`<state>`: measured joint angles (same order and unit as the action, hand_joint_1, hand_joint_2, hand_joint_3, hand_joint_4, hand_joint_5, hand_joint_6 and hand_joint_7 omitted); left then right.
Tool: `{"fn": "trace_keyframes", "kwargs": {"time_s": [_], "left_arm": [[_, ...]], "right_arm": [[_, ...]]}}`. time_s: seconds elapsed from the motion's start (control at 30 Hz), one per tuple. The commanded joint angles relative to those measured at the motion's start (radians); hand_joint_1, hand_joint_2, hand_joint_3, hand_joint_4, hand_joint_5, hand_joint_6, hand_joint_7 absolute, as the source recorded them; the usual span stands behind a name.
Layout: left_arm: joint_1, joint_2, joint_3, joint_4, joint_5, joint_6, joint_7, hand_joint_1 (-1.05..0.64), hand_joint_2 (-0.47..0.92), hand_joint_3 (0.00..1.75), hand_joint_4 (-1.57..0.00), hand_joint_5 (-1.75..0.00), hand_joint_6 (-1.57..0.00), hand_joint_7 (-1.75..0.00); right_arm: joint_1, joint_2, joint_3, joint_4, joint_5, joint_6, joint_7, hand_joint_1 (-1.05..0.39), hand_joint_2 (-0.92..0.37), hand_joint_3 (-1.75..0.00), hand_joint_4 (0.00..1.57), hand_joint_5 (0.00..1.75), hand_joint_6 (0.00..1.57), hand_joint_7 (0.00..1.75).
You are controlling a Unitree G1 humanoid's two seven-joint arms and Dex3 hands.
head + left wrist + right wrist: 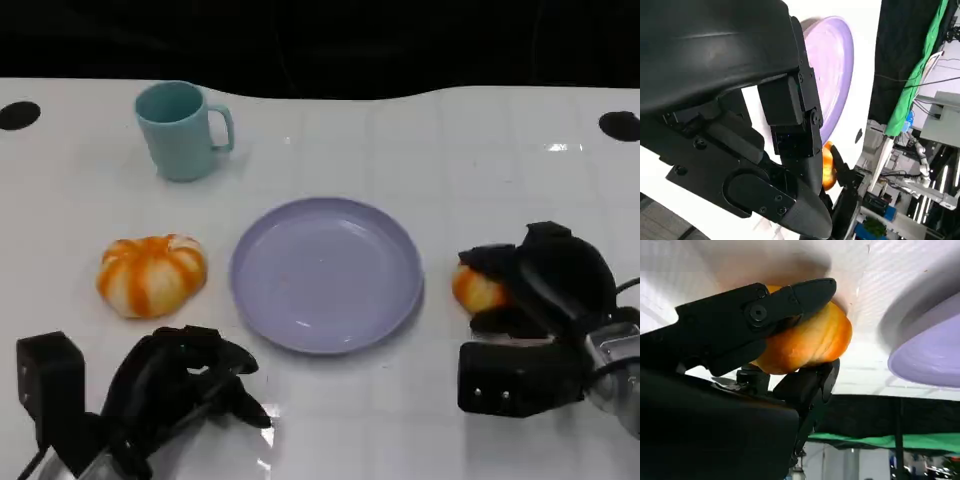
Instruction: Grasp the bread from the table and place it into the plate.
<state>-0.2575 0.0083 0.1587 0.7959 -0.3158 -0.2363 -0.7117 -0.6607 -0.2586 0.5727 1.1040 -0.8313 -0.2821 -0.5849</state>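
Just to the right of the plate, on the white table (pixel 420 150), the small golden-orange bread roll (pixel 474 289) sits between the fingers of the right robot hand (pixel 535 290); in the right wrist view the black fingers (pixel 790 300) close over and under the roll (pixel 810 340), so the grasp looks made, though whether the roll has left the table I cannot tell. It is still outside the round lavender plastic plate (pixel 327 272), near its right rim, so the carry over the rim and the release inside the plate are left to do. A second, larger orange-and-white striped bun (pixel 151 274) lies on the table to the left of the plate, untouched. The left robot hand (pixel 185 385) hangs low over the near left of the table with fingers curled loosely and nothing in them. A teal ceramic mug (pixel 181 130) stands at the far left, well apart from the plate.
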Motion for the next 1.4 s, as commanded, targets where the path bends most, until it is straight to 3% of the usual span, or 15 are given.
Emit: {"fn": "trace_keyframes", "kwargs": {"time_s": [0.03,0.07,0.1,0.27,0.3,0.37,0.4,0.43,0.47,0.5,0.53,0.63,1.07,1.17,1.4], "left_arm": [[0.02,0.014,0.001,0.004,0.004,0.018,0.005,-1.05,0.78,0.0,-1.53,-0.53,-1.57,-0.21],[0.021,0.014,0.001,0.003,0.003,0.018,0.004,-1.05,0.78,0.0,-1.53,-0.53,-1.57,-0.21],[0.021,0.014,0.001,0.002,0.004,0.018,0.005,-1.05,0.78,0.0,-1.53,-0.53,-1.57,-0.21],[0.022,0.014,0.0,-0.001,0.004,0.019,0.003,-1.05,0.78,0.0,-1.53,-0.53,-1.57,-0.21],[0.023,0.015,0.0,-0.002,0.005,0.017,0.004,-1.05,0.78,0.0,-1.53,-0.53,-1.57,-0.21],[0.023,0.015,0.0,-0.001,0.006,0.017,0.005,-1.05,0.78,0.0,-1.53,-0.53,-1.57,-0.21],[0.022,0.015,0.001,0.002,0.003,0.016,0.002,-1.05,0.78,0.0,-1.53,-0.53,-1.57,-0.21],[0.021,0.014,0.003,0.004,0.001,0.015,-0.001,-1.05,0.78,0.0,-1.53,-0.53,-1.57,-0.21],[0.02,0.014,0.004,0.006,0.0,0.014,-0.004,-1.05,0.78,0.0,-1.53,-0.53,-1.57,-0.21],[0.021,0.014,0.004,0.005,0.0,0.014,-0.003,-1.05,0.78,0.0,-1.53,-0.53,-1.57,-0.21],[0.022,0.015,0.003,0.003,0.002,0.016,0.0,-1.05,0.78,0.0,-1.53,-0.53,-1.57,-0.21],[0.022,0.015,0.002,0.003,0.004,0.014,0.002,-1.05,0.78,0.0,-1.53,-0.53,-1.57,-0.21],[0.024,0.014,0.0,-0.006,0.006,0.022,0.005,-1.05,0.77,0.0,-1.54,-0.52,-1.57,-0.22],[0.023,0.012,0.001,-0.003,0.003,0.022,0.003,-1.05,0.77,0.0,-1.54,-0.52,-1.57,-0.22],[0.023,0.008,0.0,-0.002,0.005,0.018,0.007,-1.05,0.77,0.0,-1.54,-0.52,-1.57,-0.21]], "right_arm": [[0.001,-0.015,0.021,0.027,-0.008,-0.01,-0.01,-0.34,-0.92,-0.24,0.87,1.74,0.95,0.82],[0.001,-0.014,0.022,0.029,-0.007,-0.009,-0.016,-0.34,-0.92,-0.25,0.88,1.75,0.95,0.77],[0.001,-0.013,0.023,0.03,-0.007,-0.008,-0.022,-0.34,-0.91,-0.25,0.9,1.75,0.9,0.97],[0.002,-0.01,0.035,0.029,-0.013,-0.001,-0.058,-0.35,-0.87,-0.33,0.91,1.75,0.69,1.53],[0.002,-0.011,0.037,0.028,-0.014,-0.002,-0.065,-0.35,-0.8,-0.46,0.9,1.75,0.66,1.59],[0.003,-0.013,0.043,0.026,-0.016,-0.006,-0.086,-0.35,-0.71,-0.61,0.89,1.75,0.67,1.55],[0.005,-0.014,0.044,0.025,-0.014,-0.012,-0.103,-0.34,-0.65,-0.69,0.89,1.75,0.73,1.35],[0.006,-0.014,0.043,0.024,-0.012,-0.017,-0.116,-0.33,-0.61,-0.75,0.88,1.75,0.75,1.3],[0.007,-0.014,0.041,0.022,-0.008,-0.023,-0.128,-0.33,-0.59,-0.79,0.88,1.75,0.74,1.32],[0.009,-0.015,0.037,0.02,-0.002,-0.038,-0.141,-0.32,-0.55,-0.83,0.87,1.75,0.64,1.57],[0.01,-0.016,0.035,0.019,0.0,-0.057,-0.163,-0.31,-0.53,-0.85,0.87,1.75,0.61,1.66],[0.013,-0.017,0.019,0.018,0.017,-0.115,-0.224,-0.31,-0.49,-0.98,0.88,1.75,0.61,1.74],[0.003,-0.016,-0.07,-0.021,0.091,-0.27,-0.287,-0.23,-0.42,-1.19,0.95,1.75,0.68,1.75],[-0.001,-0.018,-0.084,-0.057,0.093,-0.288,-0.281,-0.22,-0.4,-1.2,0.97,1.75,0.69,1.75],[-0.04,0.019,-0.086,-0.137,0.08,-0.28,-0.246,-0.23,-0.27,-1.46,1.03,1.75,0.8,1.65]]}}
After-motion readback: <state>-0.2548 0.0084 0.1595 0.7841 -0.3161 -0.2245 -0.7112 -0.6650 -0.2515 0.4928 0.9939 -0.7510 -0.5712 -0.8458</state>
